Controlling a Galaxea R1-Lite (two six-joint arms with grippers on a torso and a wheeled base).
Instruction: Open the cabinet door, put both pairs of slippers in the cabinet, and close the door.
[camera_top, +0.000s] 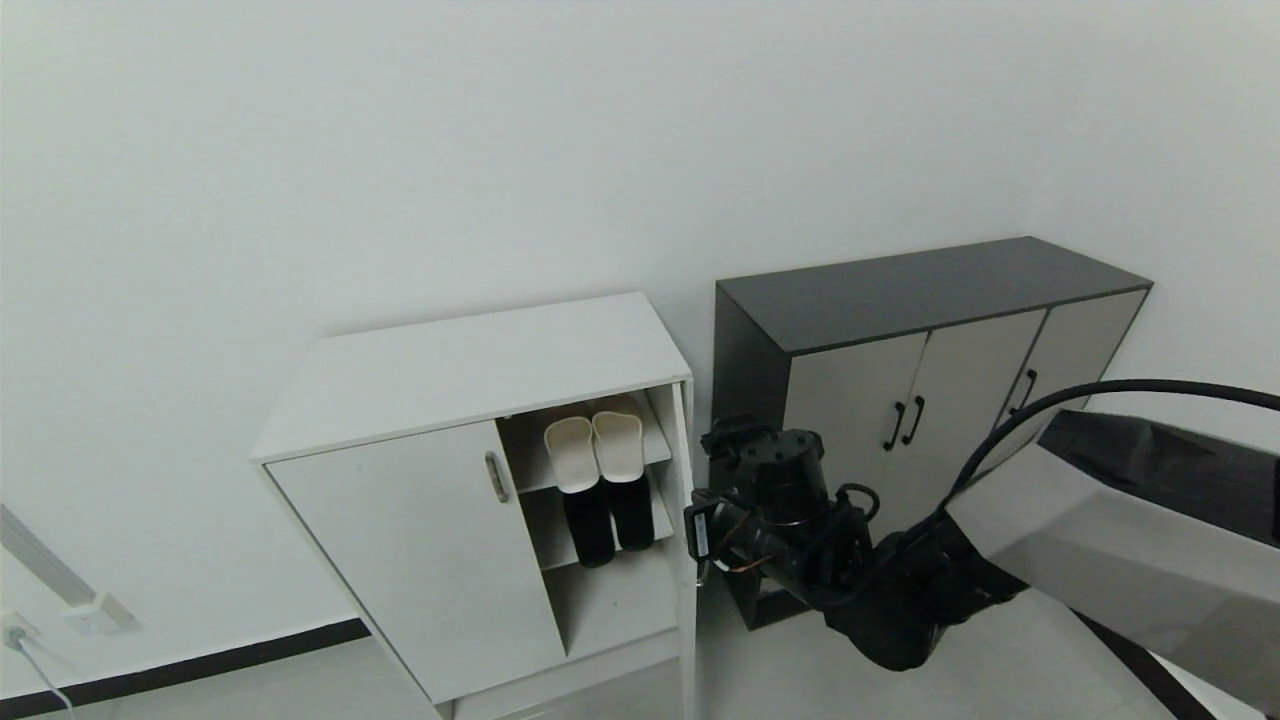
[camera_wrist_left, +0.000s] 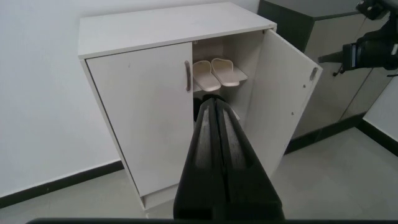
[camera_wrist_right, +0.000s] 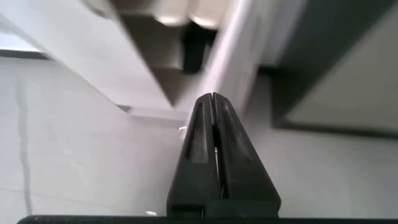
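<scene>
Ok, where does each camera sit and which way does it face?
Head: on the robot's head, looking forward and down at the white cabinet and dark cabinet; right arm shows at right.
Left wrist: behind the shut left pincer, facing the white cabinet's front.
Right wrist: behind the shut right pincer, facing the cabinet's base and the floor.
Shared: head and left wrist both show the pale slippers and open door.

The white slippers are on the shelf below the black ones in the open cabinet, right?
No: the white slippers sit on the shelf above the black slippers, as the head view shows. The cabinet is open.
</scene>
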